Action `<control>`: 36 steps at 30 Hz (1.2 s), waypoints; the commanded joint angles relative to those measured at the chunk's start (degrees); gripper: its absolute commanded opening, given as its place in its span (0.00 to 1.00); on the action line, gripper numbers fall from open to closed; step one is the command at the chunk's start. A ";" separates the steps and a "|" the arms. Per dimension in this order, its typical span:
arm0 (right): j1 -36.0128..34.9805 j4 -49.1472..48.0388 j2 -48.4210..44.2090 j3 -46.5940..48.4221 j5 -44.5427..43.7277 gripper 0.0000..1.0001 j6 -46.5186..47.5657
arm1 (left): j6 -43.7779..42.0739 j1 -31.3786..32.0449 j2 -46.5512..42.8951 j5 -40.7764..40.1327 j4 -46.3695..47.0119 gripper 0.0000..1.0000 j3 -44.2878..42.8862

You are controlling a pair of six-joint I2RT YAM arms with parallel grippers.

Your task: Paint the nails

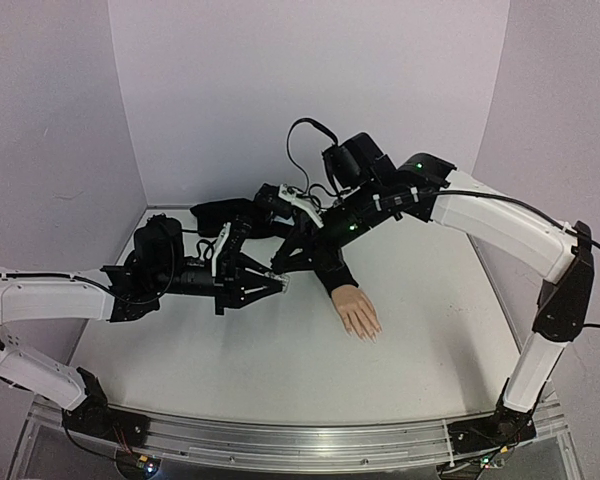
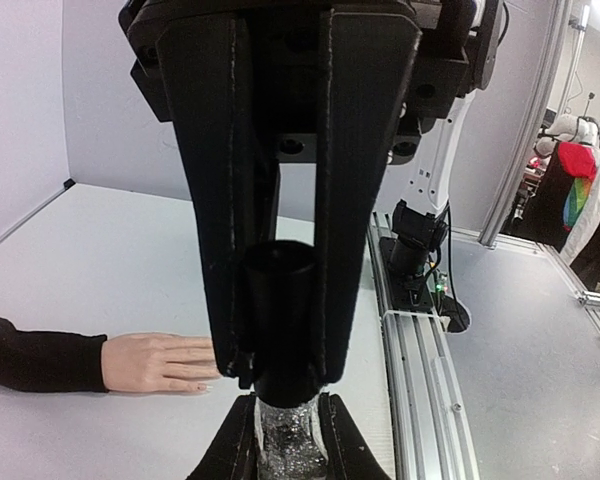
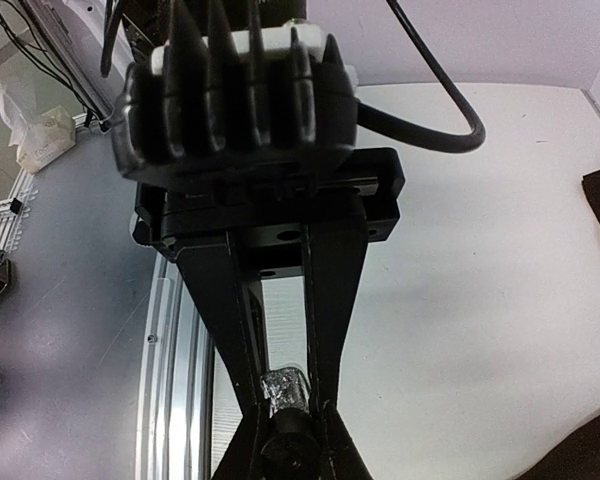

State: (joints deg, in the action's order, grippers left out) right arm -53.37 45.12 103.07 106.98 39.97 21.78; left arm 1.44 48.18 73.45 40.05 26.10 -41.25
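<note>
Left wrist view, entry one: your left hand (image 2: 287, 425), closed narrow on the small clear bottle (image 2: 285, 448), whose contents look glittery. Your right hand (image 2: 285, 345) comes in from the opposite side, its jaws pinched on the black cap (image 2: 278, 300). Cap and bottle sit joined, with no gap between them and no brush out. The right wrist view shows the same pairing from the other end.

Entry two, progress:
- You appear to be at the uncapping step. The bottle is gripped at both ends and seems to be held above the table (image 1: 230, 370), with the cap not yet off.
- By that reading, all the painting is left to do.

Entry three, the mannequin hand (image 1: 357, 310):
- It is skin-coloured and lies flat on the table, palm down.
- Its black sleeve (image 1: 330, 272) points toward the back wall, and its fingers point toward the near edge, slightly spread.
- In the top view it lies just right of where your two hands meet, below your right arm.

Entry four, the nails (image 1: 368, 334): these tip those fingers and are too small here to tell whether any carries polish. In the left wrist view the fingertips are partly hidden behind your right hand.
</note>
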 commanded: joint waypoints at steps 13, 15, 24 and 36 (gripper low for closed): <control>2.98 -3.22 -4.62 0.18 4.02 0.00 -0.21 | -0.79 -0.11 0.81 2.09 -0.96 0.00 -2.21; 3.34 -3.88 -5.08 -0.17 4.50 0.00 -0.43 | -0.72 -0.13 0.98 2.50 -1.02 0.00 -2.25; 4.20 -4.42 -5.20 -1.17 8.95 0.00 1.34 | -0.39 -0.11 1.71 4.15 -1.07 0.00 -2.49; 4.05 -4.48 -7.78 -5.94 1.83 0.39 1.05 | -0.62 -0.11 1.63 3.13 -1.72 0.00 -3.05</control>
State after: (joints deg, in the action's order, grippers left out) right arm -50.52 41.13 100.44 101.61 48.29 24.76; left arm 1.45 48.45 75.29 43.46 26.82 -43.08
